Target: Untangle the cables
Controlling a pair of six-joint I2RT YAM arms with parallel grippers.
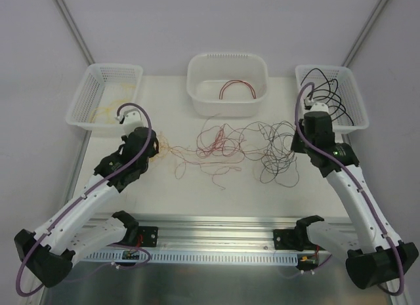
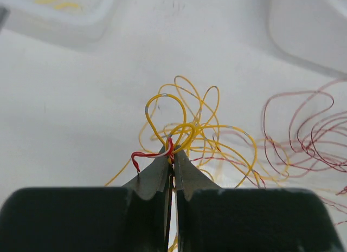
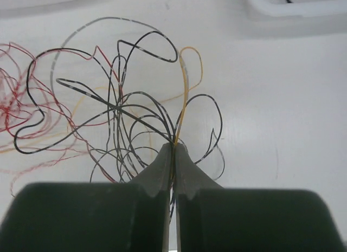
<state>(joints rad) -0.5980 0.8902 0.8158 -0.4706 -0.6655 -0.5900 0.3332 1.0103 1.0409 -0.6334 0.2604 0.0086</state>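
Left gripper [image 2: 172, 154], jaws closed, pinching a knot of yellow cables [image 2: 187, 133] and a red-and-white strand [image 2: 152, 153]; loops fan out ahead of it. Right gripper [image 3: 174, 149], likewise closed, on a bunch of black cables and one yellow strand [image 3: 184, 100] rising ahead among black loops [image 3: 141, 46]. Between both grippers the tangle lies on the table [image 1: 197, 200], long axis running gripper to gripper, red strands [image 1: 220, 144] midway

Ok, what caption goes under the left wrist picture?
Left gripper shut on looping yellow cables, a red-and-white strand at its tips.
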